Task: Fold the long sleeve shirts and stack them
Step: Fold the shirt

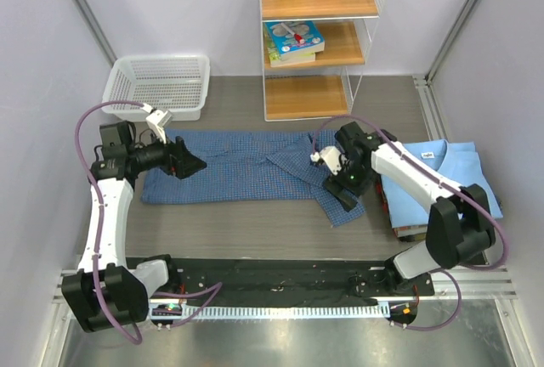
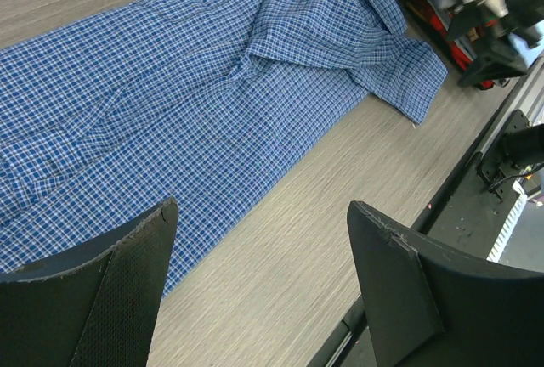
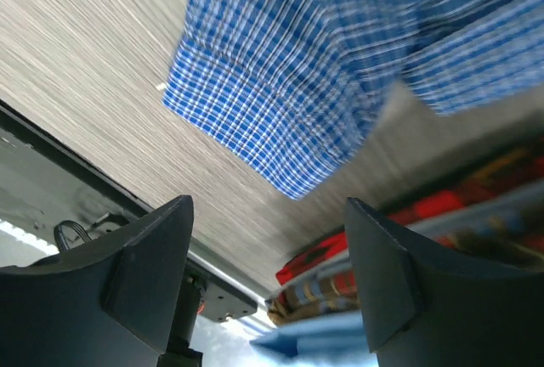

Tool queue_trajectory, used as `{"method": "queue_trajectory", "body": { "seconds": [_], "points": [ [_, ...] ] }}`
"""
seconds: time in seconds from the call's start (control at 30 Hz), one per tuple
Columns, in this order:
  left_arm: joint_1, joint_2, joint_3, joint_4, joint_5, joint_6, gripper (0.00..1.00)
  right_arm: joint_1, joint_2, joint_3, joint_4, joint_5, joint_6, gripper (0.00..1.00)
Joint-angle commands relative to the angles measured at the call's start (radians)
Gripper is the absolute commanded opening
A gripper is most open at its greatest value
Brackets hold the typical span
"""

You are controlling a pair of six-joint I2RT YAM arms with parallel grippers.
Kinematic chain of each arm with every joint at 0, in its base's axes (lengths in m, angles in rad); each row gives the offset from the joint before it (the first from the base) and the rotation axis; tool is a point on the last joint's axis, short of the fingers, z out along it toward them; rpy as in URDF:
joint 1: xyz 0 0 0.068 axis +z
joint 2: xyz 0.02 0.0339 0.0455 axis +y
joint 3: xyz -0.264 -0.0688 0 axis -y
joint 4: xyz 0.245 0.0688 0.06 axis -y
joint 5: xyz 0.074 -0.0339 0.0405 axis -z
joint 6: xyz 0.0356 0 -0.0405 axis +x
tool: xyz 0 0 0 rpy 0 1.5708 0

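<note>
Running along the near edge, a black base strip (image 1: pixel 272 280) carries both arms. Between it and the dark blue checked shirt (image 1: pixel 238 170) a band of grey wood-grain table (image 1: pixel 255 231) shows, open from side to side.

The checked shirt lies spread flat and long across the table. One sleeve is folded over its right part, and the cuff (image 3: pixel 263 129) angles out toward the near edge.

The left gripper (image 2: pixel 263 214) hovers over the shirt's left end with its fingers wide apart and nothing between them. In the wrist view they frame the shirt's near hem and the table beside it. The right gripper (image 3: pixel 268 206) hangs just above the cuff at the shirt's near right corner, also spread apart and holding nothing.

Right of the checked shirt, just beside the cuff, the light blue shirt (image 1: pixel 442 176) lies folded with its collar and white label on the far side. It rests on a pile of other folded cloth (image 3: pixel 340 256) showing red plaid.

Beyond the checked shirt's far left corner sits a white mesh basket (image 1: pixel 159 85). Beyond its middle a wire-and-wood shelf (image 1: pixel 314 44) holds books and small containers, against pale walls.
</note>
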Motion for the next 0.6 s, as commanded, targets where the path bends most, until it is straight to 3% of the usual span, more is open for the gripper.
{"method": "queue_trajectory", "body": {
  "seconds": [0.0,0.2,0.3,0.33,0.37,0.43,0.47,0.57],
  "points": [
    [0.006,-0.006,0.039,0.037,0.039,0.013,0.81,-0.008,0.071,-0.055,0.046,0.004,-0.014,0.73],
    [0.006,-0.026,0.033,0.030,0.013,0.013,0.81,-0.032,0.165,-0.067,0.112,0.030,0.035,0.61],
    [0.006,-0.035,0.031,0.024,0.007,0.018,0.81,-0.033,0.162,-0.023,0.101,0.009,0.049,0.31],
    [0.006,-0.034,0.031,0.021,0.005,0.024,0.81,-0.033,0.158,-0.012,0.095,-0.003,0.052,0.16],
    [0.006,-0.035,0.031,0.018,0.004,0.028,0.81,-0.033,0.159,-0.001,0.080,-0.005,0.062,0.10],
    [0.006,-0.031,0.033,0.016,0.010,0.030,0.80,-0.034,0.158,0.017,0.063,0.012,0.075,0.14],
    [0.006,-0.029,0.033,0.016,0.013,0.030,0.80,-0.037,0.151,0.014,0.049,0.015,0.085,0.28],
    [0.006,-0.028,0.033,0.018,0.017,0.031,0.80,-0.043,0.110,-0.029,0.070,0.047,0.098,0.52]
  ]
}}
